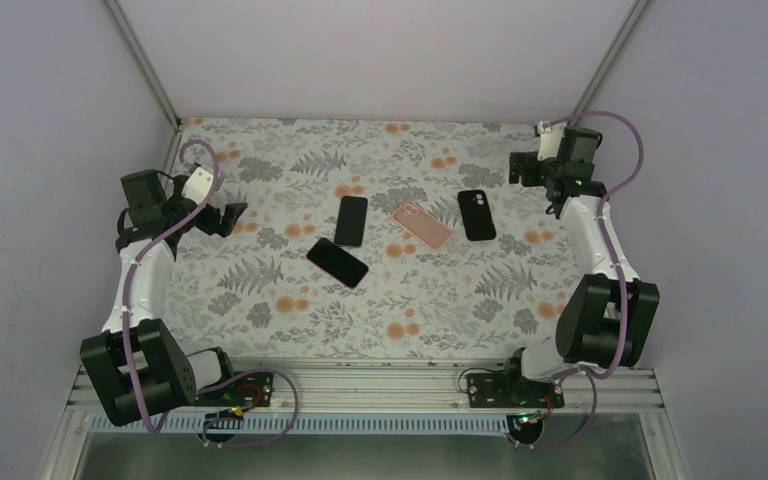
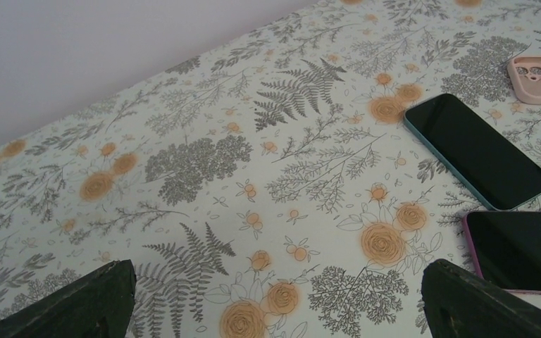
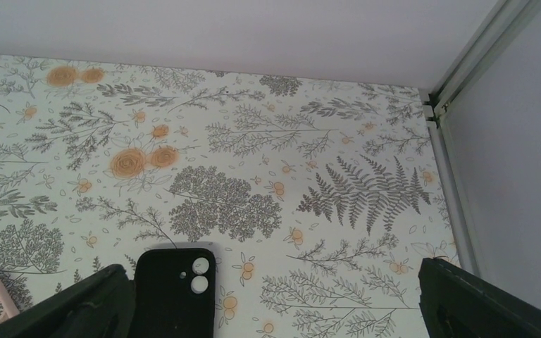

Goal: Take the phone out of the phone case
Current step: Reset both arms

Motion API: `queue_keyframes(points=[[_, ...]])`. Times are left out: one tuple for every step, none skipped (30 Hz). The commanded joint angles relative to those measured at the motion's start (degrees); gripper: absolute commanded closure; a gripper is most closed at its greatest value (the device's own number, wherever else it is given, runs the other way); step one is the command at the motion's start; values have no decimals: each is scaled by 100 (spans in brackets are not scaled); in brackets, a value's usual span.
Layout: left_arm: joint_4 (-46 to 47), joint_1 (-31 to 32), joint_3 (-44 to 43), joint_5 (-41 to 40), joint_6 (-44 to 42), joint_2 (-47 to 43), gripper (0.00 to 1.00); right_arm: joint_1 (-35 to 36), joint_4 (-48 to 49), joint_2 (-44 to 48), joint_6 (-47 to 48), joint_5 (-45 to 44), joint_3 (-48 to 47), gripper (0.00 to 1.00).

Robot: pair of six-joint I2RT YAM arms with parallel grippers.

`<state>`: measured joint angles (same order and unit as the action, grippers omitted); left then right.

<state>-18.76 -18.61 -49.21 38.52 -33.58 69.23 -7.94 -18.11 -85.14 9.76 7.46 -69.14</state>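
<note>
Light even + diffuse, bright overall, shadows v. faint. Table matte, evenly lit. Wrist cams sharp mid-frame; left claw fingers and right claw fingers dark, bit soft at btm corners. Top cam lower detail.

Table: white cloth with a grey fern and orange rose print, running under and ahead of the left gripper and right gripper. Plain pale back wall ahead of the right gripper, meeting the cloth in a straight seam. Aluminium corner post ahead-right of it, side wall just beyond. Same pale wall ahead-left of the left gripper. Slotted aluminium rail along the near table edge, behind both. Light even and diffuse, shadows faint.
</note>
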Motion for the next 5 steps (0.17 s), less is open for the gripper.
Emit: queue_keyframes(points=[[105, -88, 61, 141, 11, -128, 0, 2, 143, 134, -61, -268, -50, 0], [94, -96, 57, 161, 2, -131, 0, -2, 88, 102, -62, -265, -89, 0], [98, -106, 60, 172, 1, -130, 0, 2, 51, 95, -62, -214, -105, 0], [89, -120, 63, 185, 1, -130, 0, 3, 78, 125, -81, -195, -95, 0], [86, -137, 61, 209, 1, -129, 0, 3, 140, 182, -105, -200, -66, 0]])
